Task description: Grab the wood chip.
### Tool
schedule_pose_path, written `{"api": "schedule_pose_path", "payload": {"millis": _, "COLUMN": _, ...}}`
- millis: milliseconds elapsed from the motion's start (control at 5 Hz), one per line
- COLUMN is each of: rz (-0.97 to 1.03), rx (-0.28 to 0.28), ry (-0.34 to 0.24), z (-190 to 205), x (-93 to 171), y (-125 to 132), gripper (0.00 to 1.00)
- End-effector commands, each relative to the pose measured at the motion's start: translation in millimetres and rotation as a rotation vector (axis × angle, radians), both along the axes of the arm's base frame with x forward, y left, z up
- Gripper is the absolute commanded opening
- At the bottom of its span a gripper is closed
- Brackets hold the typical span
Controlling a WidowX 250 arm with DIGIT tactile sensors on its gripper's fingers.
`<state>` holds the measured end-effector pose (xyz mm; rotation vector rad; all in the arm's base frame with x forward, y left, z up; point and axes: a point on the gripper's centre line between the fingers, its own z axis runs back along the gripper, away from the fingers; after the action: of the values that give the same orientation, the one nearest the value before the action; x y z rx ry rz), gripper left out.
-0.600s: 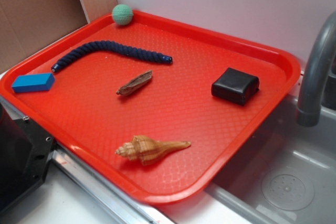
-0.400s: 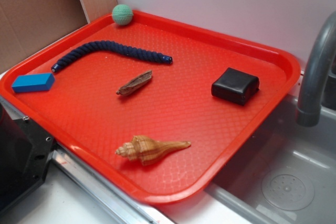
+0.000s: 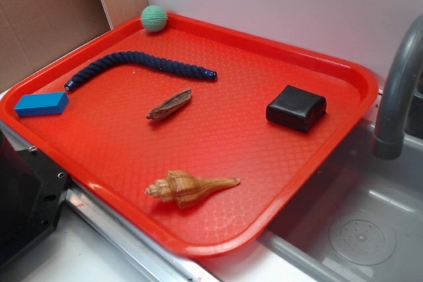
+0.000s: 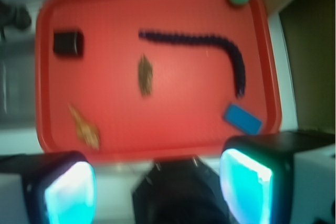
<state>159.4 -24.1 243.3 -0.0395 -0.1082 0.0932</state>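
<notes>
**On Red Tray: Contents and Grasp Hazards**

Near tray centre: wood chip (image 3: 170, 104), thin brown sliver, lying flat on bare tray floor, untouched, clear of all neighbours.

Behind chip, toward back rim: dark blue rope (image 3: 139, 65), curved, near but not touching.

Toward front rim: tan spiral seashell (image 3: 188, 187), larger than chip, well apart from it.

Right side: black block (image 3: 296, 107). Left rim: blue block (image 3: 41, 104). Back corner: green ball (image 3: 154, 18).

Holder: red tray (image 3: 277, 183), textured floor, raised rim, set beside a grey sink basin (image 3: 363, 229).

High above, seen only from wrist view: gripper (image 4: 157, 190), fingers (image 4: 71, 192) spread wide apart, nothing between them, whole tray framed below. Absent from exterior view.

Hazards, judged:
- Wrong pick: shell similar in colour and pointed outline; blurred wrist view raises that chance.
- Missed pinch: chip thin and flat; closing too high finds only air, too low jams fingertips against tray.
- Skid or spin: closing along the length instead of across the narrow width likely to push chip aside.
- Rope snag: descent drifting toward back rim could catch the rope.
</notes>
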Motion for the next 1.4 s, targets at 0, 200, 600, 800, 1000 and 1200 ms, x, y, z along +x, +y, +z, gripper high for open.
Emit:
{"api": "schedule_pose_path", "payload": {"millis": 0, "rz": 0.32, "rx": 0.021, "ry": 0.053, "z": -12, "x": 95, "y": 14, "gripper": 1.0}}
{"api": "schedule_pose_path", "payload": {"millis": 200, "rz": 0.269, "rx": 0.033, "ry": 0.122, "z": -48, "x": 88, "y": -28, "gripper": 1.0}}
{"api": "schedule_pose_path", "payload": {"millis": 600, "rz": 0.093, "rx": 0.038, "ry": 0.111, "z": -81, "x": 52, "y": -66, "gripper": 1.0}}
{"api": "schedule_pose_path", "payload": {"millis": 800, "rz": 0.068, "rx": 0.042, "ry": 0.08, "z": -107, "x": 61, "y": -28, "gripper": 1.0}}
{"api": "schedule_pose_path", "payload": {"millis": 1000, "rz": 0.1, "rx": 0.05, "ry": 0.076, "z": -127, "x": 78, "y": 7, "gripper": 1.0}}
{"api": "schedule_pose_path", "payload": {"millis": 1200, "rz": 0.11, "rx": 0.085, "ry": 0.114, "z": -145, "x": 85, "y": 16, "gripper": 1.0}}
